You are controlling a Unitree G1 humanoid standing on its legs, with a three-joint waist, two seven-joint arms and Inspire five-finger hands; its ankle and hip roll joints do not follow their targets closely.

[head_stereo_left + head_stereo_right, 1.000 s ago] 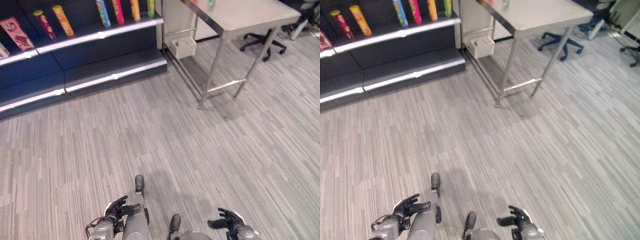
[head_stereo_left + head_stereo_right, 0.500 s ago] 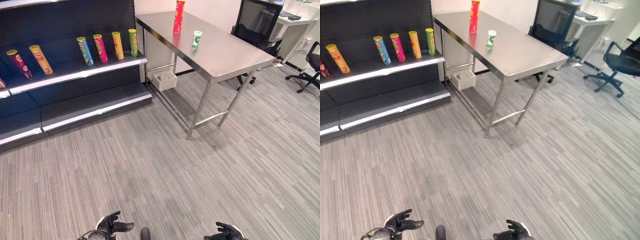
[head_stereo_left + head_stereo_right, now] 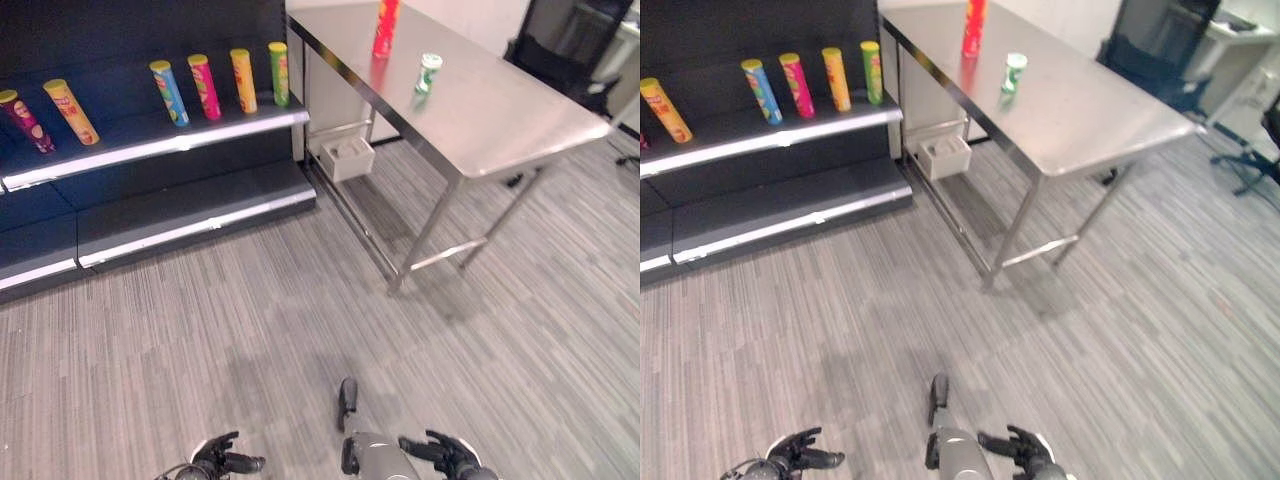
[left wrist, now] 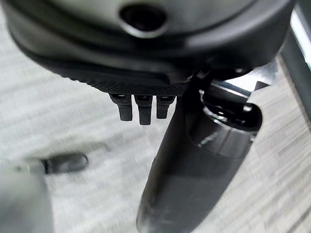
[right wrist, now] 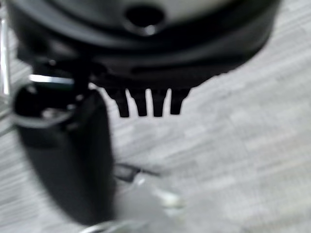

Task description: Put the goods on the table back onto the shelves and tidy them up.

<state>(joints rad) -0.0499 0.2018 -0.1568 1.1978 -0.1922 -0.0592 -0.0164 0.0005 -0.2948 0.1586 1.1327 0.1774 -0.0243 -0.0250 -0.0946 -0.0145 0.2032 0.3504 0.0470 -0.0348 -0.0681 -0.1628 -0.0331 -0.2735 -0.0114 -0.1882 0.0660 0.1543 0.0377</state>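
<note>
Red tube [image 3: 385, 27] and green can [image 3: 428, 73] on table [image 3: 500, 110], well apart from both hands' empty fingers [image 4: 140, 108].

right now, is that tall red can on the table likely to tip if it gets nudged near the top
Probably yes. The tall red can stands upright on the steel table and is narrow for its height, so a push up high would likely topple it. Once down, its round body would likely roll on the smooth top. The short green can beside it looks steadier.
</note>
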